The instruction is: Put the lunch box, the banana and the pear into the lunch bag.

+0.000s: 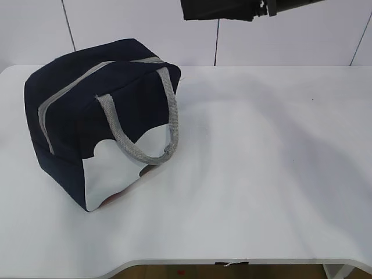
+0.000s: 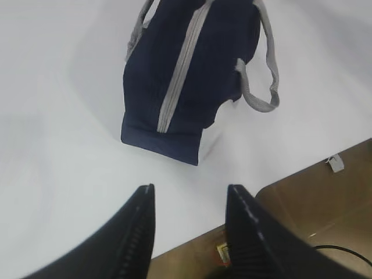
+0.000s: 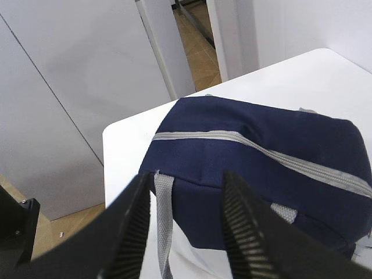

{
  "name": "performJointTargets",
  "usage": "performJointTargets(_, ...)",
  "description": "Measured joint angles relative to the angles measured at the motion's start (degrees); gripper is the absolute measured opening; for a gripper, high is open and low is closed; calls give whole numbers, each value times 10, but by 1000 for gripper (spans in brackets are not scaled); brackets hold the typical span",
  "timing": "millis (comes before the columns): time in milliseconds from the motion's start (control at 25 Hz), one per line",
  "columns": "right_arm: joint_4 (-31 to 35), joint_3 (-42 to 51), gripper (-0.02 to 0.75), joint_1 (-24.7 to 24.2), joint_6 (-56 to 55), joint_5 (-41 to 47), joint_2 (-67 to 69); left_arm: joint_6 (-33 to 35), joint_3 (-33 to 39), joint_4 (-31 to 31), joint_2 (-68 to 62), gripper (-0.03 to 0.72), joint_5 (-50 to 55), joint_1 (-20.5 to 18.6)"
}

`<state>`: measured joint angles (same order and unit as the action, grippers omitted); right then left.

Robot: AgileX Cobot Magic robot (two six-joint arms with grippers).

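Observation:
The navy lunch bag (image 1: 87,104) stands on the left of the white table (image 1: 261,174), with a white lower panel and a grey handle (image 1: 171,116) hanging over its front. Its grey zipper (image 2: 180,70) runs shut along the top. The lunch box, the banana and the pear are out of view. My left gripper (image 2: 190,189) hangs open and empty over the table's near edge, short of the lunch bag (image 2: 192,75). My right gripper (image 3: 187,174) is open and empty, high above the lunch bag (image 3: 261,125), apart from it.
A dark part of an arm (image 1: 221,9) juts in at the top of the exterior view. White wall panels stand behind the table. Brown floor (image 2: 314,209) shows past the table's front edge.

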<state>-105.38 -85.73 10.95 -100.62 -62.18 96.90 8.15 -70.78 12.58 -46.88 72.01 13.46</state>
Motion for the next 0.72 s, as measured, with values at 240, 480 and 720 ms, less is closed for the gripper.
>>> performJointTargets(240, 0, 2, 333, 0, 0, 0, -4, 0, 76, 0, 134, 309, 4, 0)
performJointTargets(480, 0, 2, 333, 0, -1, 0, -4, 16, 174, 0, 238, 286, 8, 0)
performJointTargets(720, 0, 2, 333, 0, -2, 0, -4, 32, 277, -1, 332, 257, -17, 0)
